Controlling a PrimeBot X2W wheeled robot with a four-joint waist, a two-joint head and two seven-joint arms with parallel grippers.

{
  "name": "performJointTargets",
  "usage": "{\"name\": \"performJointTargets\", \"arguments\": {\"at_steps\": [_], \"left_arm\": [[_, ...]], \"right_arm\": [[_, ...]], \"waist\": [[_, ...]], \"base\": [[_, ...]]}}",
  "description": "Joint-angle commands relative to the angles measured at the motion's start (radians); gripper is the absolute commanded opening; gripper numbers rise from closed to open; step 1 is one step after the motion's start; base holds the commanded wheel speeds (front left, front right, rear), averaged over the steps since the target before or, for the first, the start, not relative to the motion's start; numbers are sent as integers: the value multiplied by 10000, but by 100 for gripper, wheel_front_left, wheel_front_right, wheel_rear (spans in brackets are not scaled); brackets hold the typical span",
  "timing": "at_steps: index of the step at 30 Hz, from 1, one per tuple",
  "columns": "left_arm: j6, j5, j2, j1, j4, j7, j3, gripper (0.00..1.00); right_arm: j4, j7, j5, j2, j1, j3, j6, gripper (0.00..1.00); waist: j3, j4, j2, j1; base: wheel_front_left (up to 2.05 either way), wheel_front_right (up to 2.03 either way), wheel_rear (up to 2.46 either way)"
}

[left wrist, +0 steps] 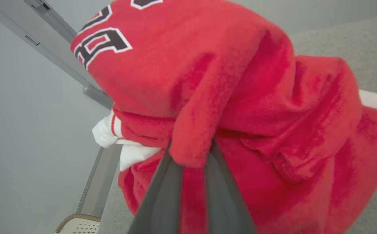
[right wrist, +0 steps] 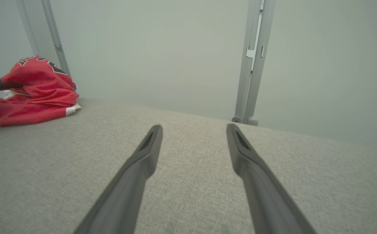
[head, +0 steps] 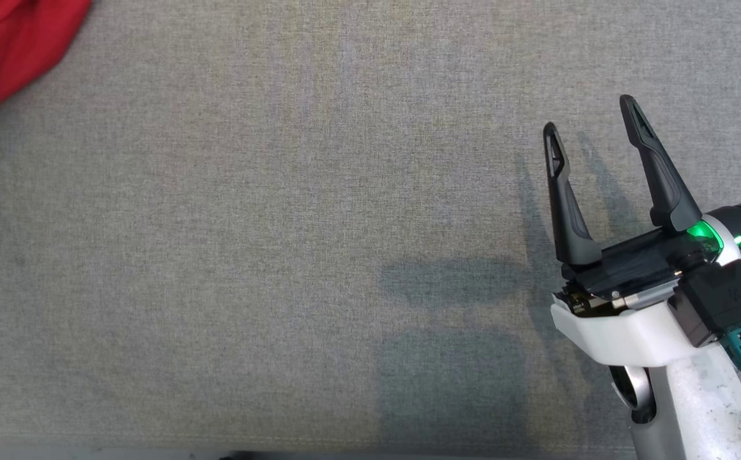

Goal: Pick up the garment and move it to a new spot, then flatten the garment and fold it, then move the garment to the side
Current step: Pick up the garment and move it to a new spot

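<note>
- The left hand is pinched narrow on a fold of the red garment, which is heaped at the table's far left.
- The right hand hovers above the table, fingers wide apart, holding nothing.
- The black, white-edged letters on the cloth are cut off; one is possibly an "A".

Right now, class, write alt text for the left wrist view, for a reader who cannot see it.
The left claw pinches a fold of a crumpled red garment with black, white-edged lettering, heaped on a grey fabric surface. A pale wall and a metal rail stand behind it.
</note>
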Motion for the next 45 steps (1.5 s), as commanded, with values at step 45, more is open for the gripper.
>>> {"name": "performJointTargets", "arguments": {"at_steps": [45], "left_arm": [[1022, 536, -3967, 1582, -5766, -88, -3570, 0]], "right_arm": [[1425, -34, 2028, -22, 1205, -713, -5, 100]], "waist": [[-4425, -2161, 69, -1]], "base": [[0, 0, 0]]}}
